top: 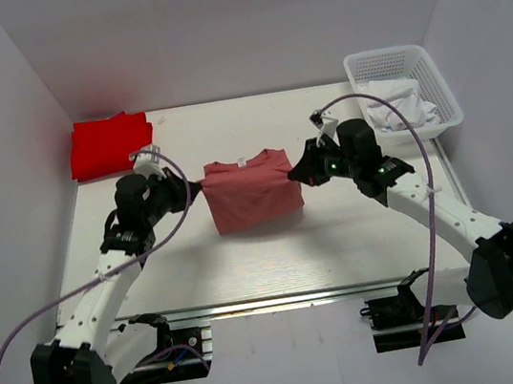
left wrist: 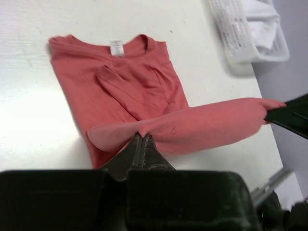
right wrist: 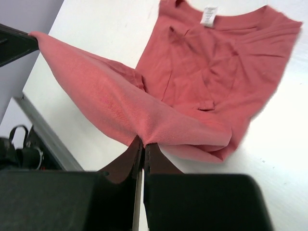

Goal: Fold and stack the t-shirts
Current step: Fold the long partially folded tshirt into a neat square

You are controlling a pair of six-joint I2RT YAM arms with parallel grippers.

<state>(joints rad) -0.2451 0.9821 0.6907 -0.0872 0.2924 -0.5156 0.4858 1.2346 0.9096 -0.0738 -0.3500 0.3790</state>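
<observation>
my left gripper (top: 200, 189) is pinched tight on one end of the rose-pink t-shirt's (top: 252, 191) lower edge and my right gripper (top: 298, 174) on the other end, the edge stretched between them above the rest. the shirt lies mid-table, collar far. the red t-shirt (top: 111, 144) sits folded at the far left corner.

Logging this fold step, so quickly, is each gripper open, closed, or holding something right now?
Left gripper: closed, pinching the raised edge of the dusty rose-pink cloth t-shirt.
Right gripper: closed, pinching the same t-shirt's raised edge at the other side.
</observation>
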